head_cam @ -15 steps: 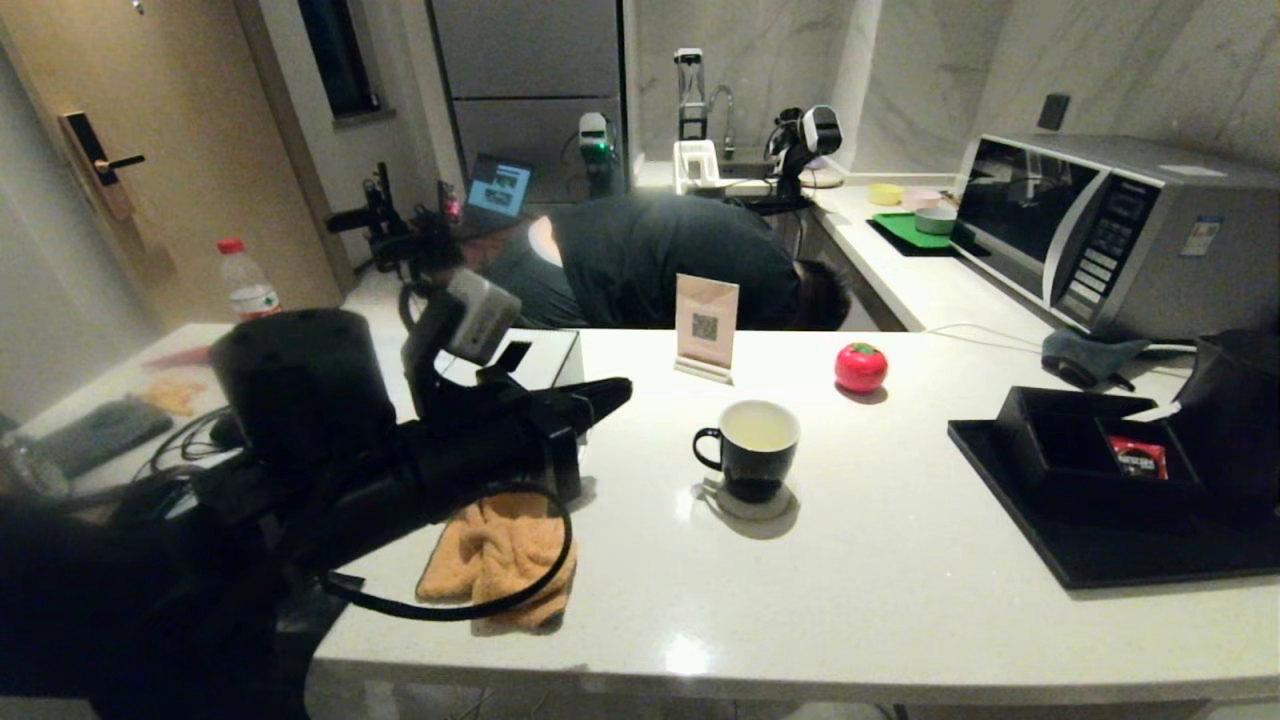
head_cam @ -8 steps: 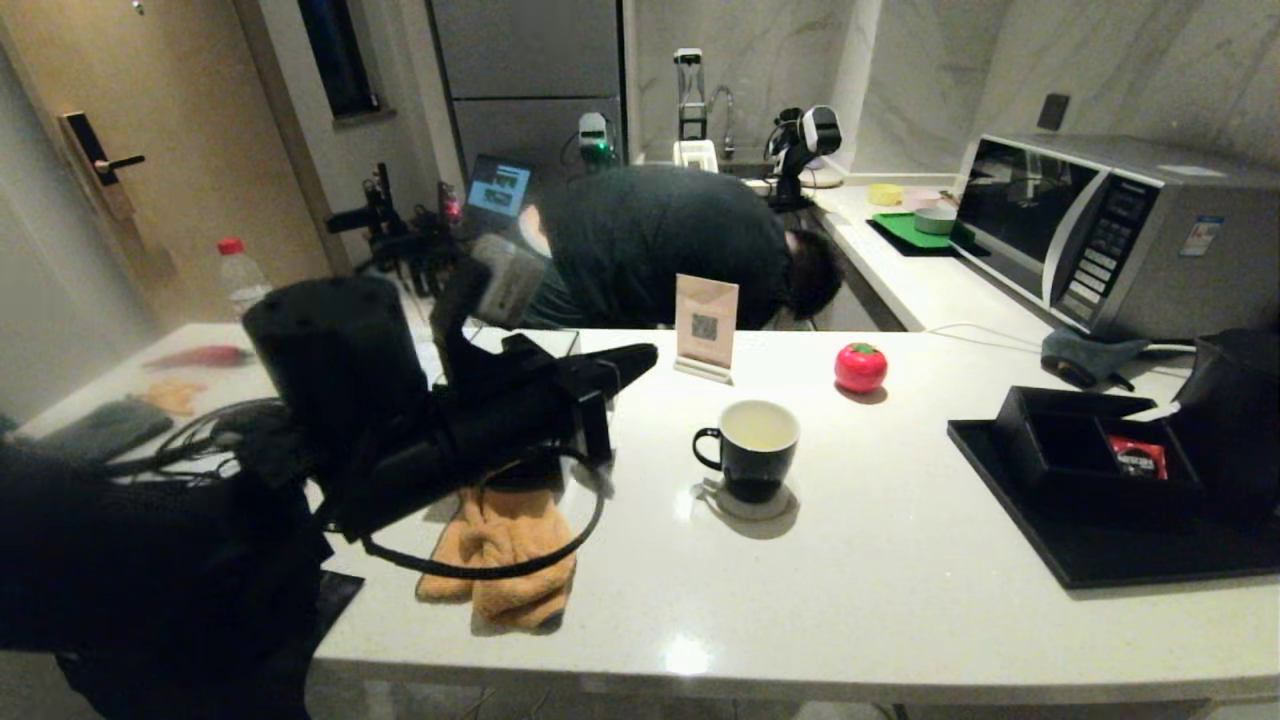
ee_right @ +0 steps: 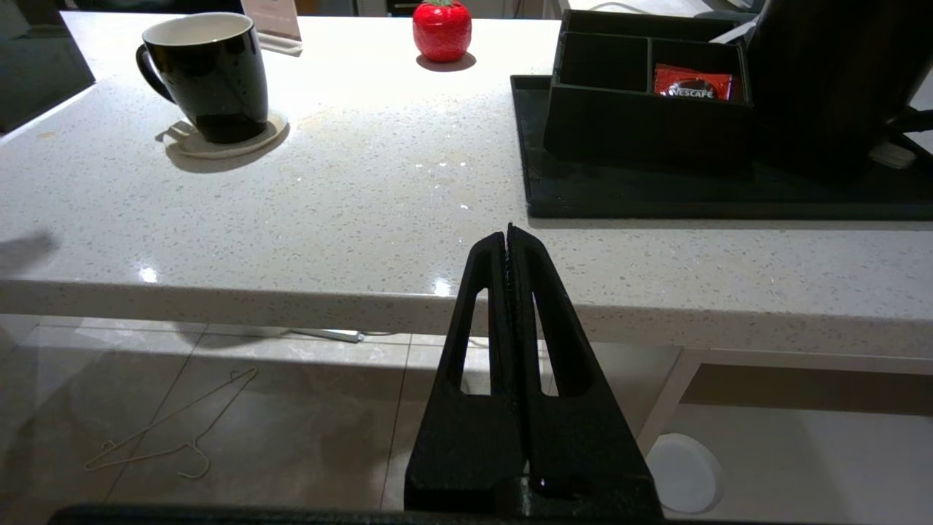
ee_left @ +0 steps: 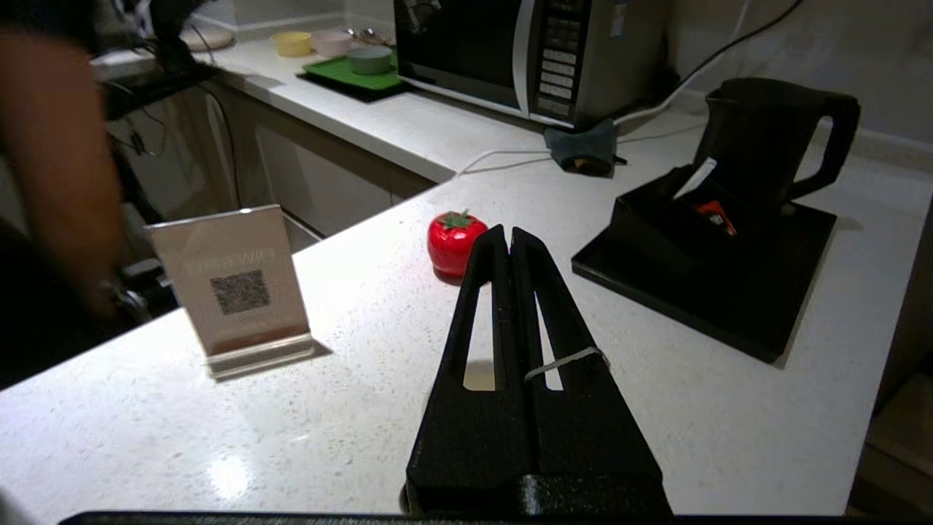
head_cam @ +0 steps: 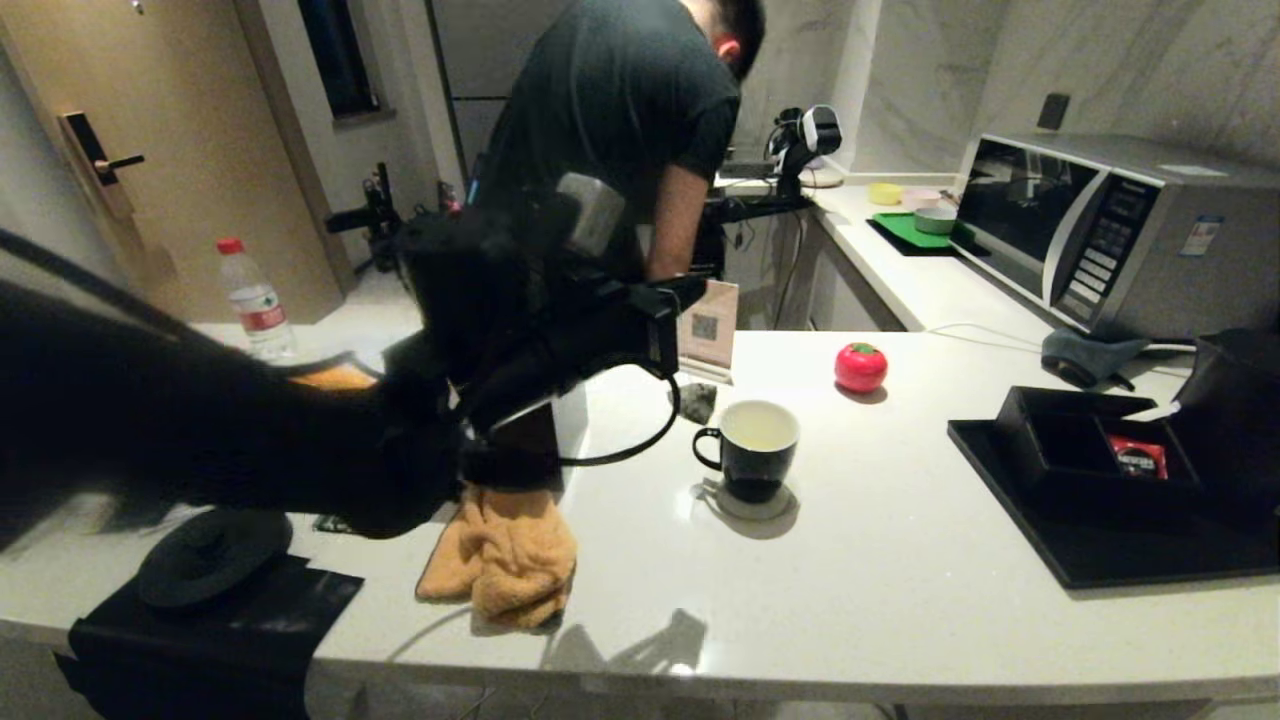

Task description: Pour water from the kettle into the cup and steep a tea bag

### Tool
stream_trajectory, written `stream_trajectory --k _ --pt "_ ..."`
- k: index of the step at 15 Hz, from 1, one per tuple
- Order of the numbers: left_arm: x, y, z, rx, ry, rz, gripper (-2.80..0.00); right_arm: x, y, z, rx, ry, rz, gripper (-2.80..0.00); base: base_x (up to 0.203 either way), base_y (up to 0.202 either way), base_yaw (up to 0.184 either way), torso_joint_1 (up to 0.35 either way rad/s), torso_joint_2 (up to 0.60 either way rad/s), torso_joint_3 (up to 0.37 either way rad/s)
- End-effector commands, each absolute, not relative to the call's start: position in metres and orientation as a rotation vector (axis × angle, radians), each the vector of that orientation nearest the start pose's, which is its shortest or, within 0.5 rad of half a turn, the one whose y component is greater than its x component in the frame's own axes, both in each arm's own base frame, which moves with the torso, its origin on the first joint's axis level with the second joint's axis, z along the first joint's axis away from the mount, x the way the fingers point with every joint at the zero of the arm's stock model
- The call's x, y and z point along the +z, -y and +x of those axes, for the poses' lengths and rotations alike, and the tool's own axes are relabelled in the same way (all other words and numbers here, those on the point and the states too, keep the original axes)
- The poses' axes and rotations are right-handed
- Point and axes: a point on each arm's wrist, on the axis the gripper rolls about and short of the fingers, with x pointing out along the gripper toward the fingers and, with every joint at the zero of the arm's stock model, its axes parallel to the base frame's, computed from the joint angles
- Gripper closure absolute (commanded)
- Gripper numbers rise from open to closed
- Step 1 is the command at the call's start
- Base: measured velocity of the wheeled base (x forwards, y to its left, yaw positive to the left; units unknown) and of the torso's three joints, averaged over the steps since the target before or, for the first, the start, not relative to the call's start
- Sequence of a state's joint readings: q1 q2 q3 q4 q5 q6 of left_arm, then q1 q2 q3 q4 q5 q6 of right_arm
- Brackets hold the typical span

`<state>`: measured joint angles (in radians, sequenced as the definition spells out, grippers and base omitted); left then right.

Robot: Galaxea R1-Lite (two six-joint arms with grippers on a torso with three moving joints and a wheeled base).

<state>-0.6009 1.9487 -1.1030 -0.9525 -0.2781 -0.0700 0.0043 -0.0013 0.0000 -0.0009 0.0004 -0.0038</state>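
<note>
Rising off the left end of the worktop, your left tool is now up, closed, holding a tea bag by its string. Right tool closed above the front edge. Cup mid-worktop; kettle untouched, right end.

We count one cup, one kettle, one red sachet, one tomato timer, one sign, one orange cloth, one bottle, one microwave and three bowls.
</note>
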Motion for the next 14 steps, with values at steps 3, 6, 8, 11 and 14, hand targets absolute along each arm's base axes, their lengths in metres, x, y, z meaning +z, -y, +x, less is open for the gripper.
stream_trajectory --k 3,6,8,11,14 --pt "0.184 0.246 0.341 -0.898 0.037 -0.077 0.0 0.076 0.0 -0.023 0.006 0.002 -0.005 0.0 0.0 0.0 0.0 0.0 0.0 0.0" --pt "0.175 0.251 0.35 -0.897 0.026 -0.076 0.0 0.076 0.0 -0.023 0.008 0.001 -0.005 0.0 0.0 0.0 0.0 0.0 0.0 0.0" --pt "0.174 0.251 0.351 -0.897 0.023 -0.076 0.0 0.076 0.0 -0.023 0.006 0.001 -0.005 0.0 0.0 0.0 0.0 0.0 0.0 0.0" --pt "0.169 0.252 0.355 -0.894 0.003 -0.073 0.0 0.076 0.0 -0.023 0.005 0.002 -0.005 0.0 0.0 0.0 0.0 0.0 0.0 0.0" --pt "0.168 0.256 0.36 -0.893 -0.024 -0.069 0.0 0.076 0.0 -0.023 0.006 0.002 -0.004 0.0 0.0 0.0 0.0 0.0 0.0 0.0"
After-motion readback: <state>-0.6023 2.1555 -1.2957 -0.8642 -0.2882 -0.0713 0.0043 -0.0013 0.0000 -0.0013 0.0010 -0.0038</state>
